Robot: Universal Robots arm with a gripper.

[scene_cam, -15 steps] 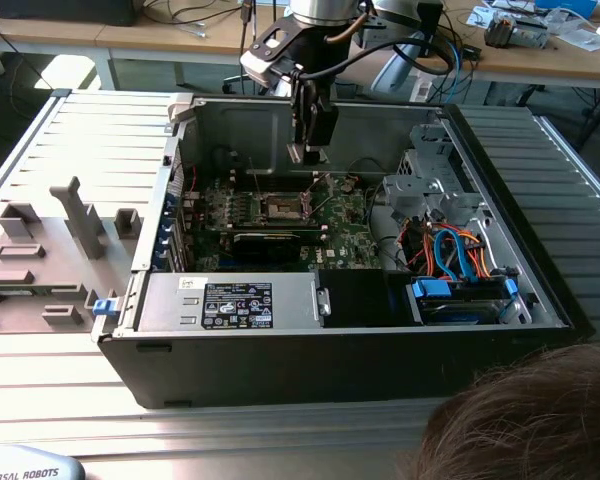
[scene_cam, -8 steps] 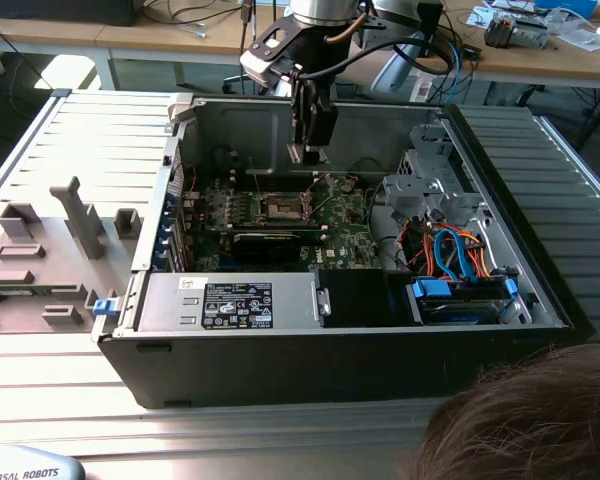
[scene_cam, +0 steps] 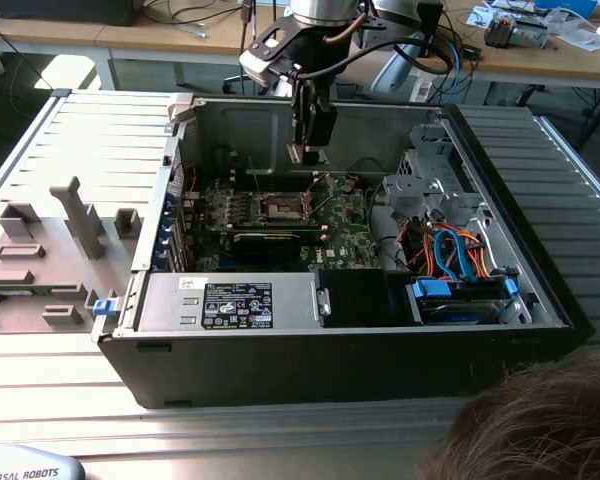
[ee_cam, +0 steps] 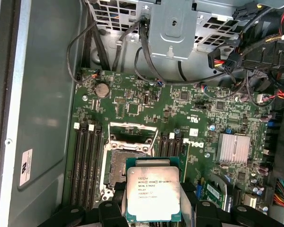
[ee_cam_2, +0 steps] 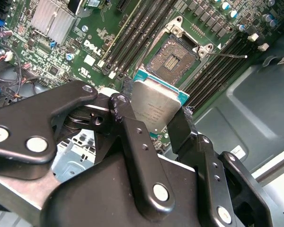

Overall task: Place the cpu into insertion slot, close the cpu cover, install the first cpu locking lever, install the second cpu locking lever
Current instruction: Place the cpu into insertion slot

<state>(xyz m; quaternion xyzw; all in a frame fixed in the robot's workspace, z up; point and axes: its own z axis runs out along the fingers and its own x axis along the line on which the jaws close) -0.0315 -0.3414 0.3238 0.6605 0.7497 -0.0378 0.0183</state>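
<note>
Holding cpu; memory slots flanking socket

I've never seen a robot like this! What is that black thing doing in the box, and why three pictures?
It is a robot arm working inside an opened computer case. The exterior view comes from a camera standing apart; both wrist views come from cameras riding on the arm. At the arm's end is the gripper, a hand with two black fingers. It pinches the cpu, a flat silver square chip, by its edges. Below lies a green board with the insertion slot, a square socket that is open with no chip in it. The chip hangs above it, not yet in.
</note>
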